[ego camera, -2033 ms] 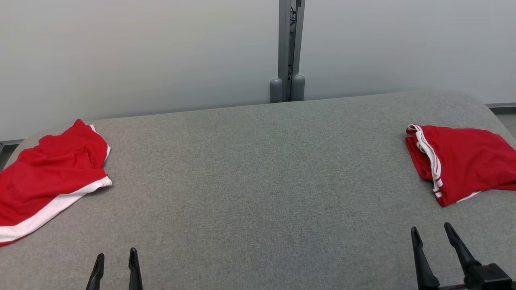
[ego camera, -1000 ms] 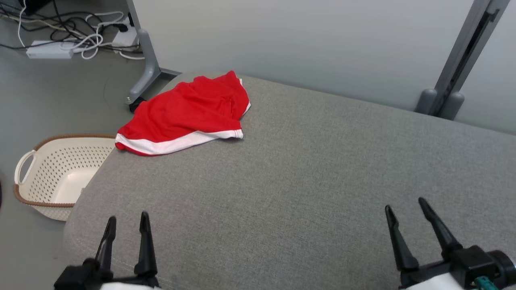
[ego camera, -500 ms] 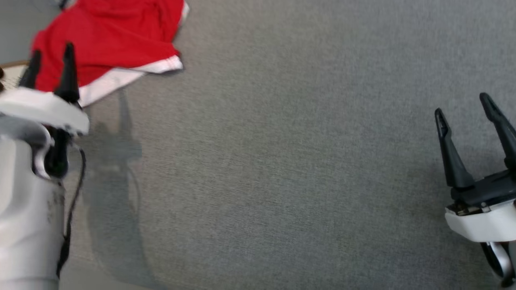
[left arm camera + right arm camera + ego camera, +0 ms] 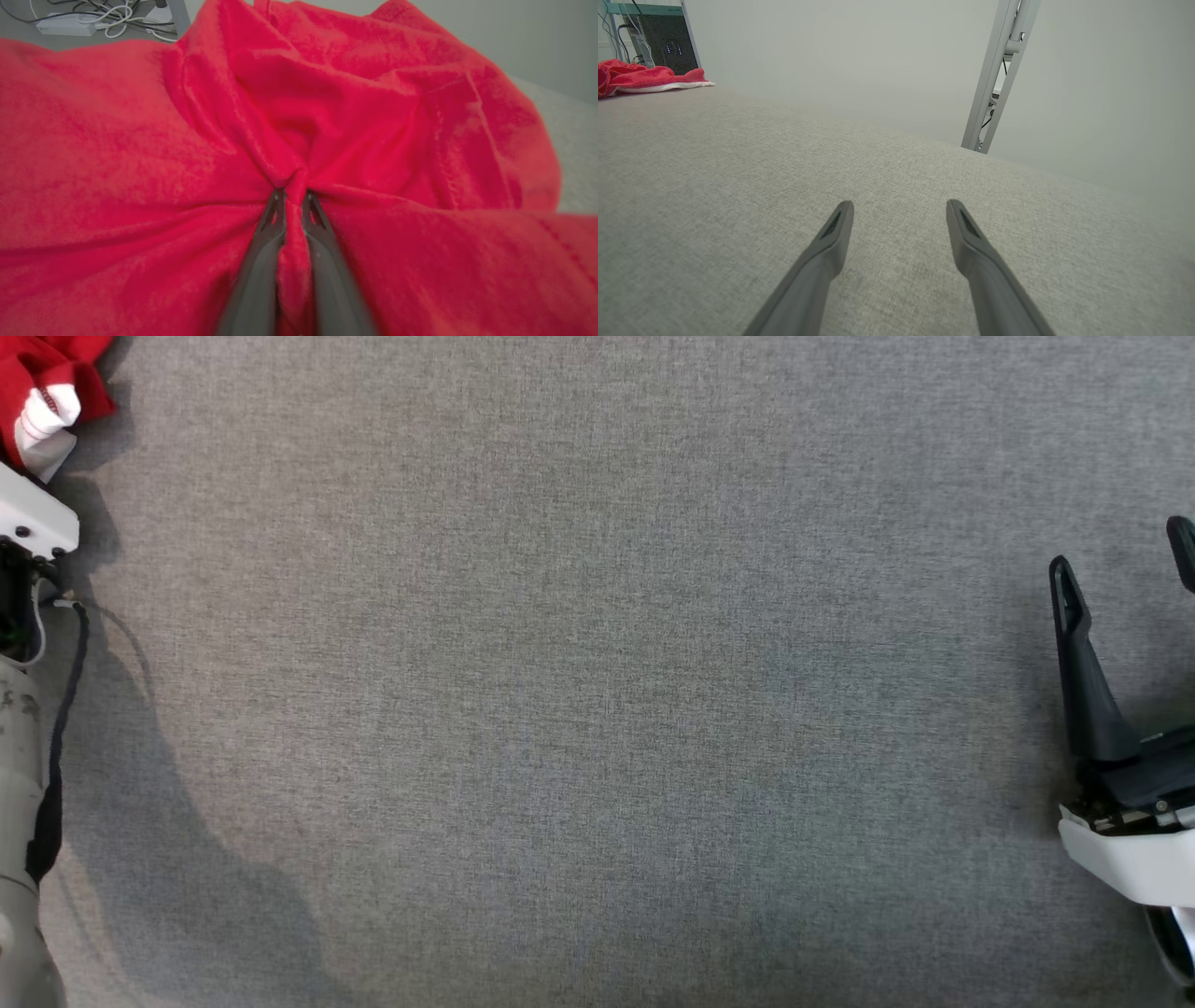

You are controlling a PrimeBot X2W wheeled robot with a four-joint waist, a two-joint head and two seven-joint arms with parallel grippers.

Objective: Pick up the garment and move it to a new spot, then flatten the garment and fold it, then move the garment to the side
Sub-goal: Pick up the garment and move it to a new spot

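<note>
Red garment [image 4: 373, 116] cloth is bunching right at the tips of your left gripper [image 4: 293, 198], as the left wrist camera is showing it: a ridge of it is sitting between the two dark fingers [image 4: 261, 252], and folds are fanning out on every side. Those fingers are standing almost together and pinching that ridge, so your left gripper is clenching the garment. From the head camera you are seeing one corner of it, red with white trim, lying at the far upper left of the grey table [image 4: 597, 672], just beyond the pale left forearm [image 4: 19, 784]. You are looking at one garment, two grippers, one table and one metal post [image 4: 999, 74] by the wall. Your right gripper [image 4: 900, 207] is hovering over bare grey tabletop, well apart from the garment, which is lying far off to its upper left in the right wrist view; its two fingers are standing wide apart and holding nothing.
</note>
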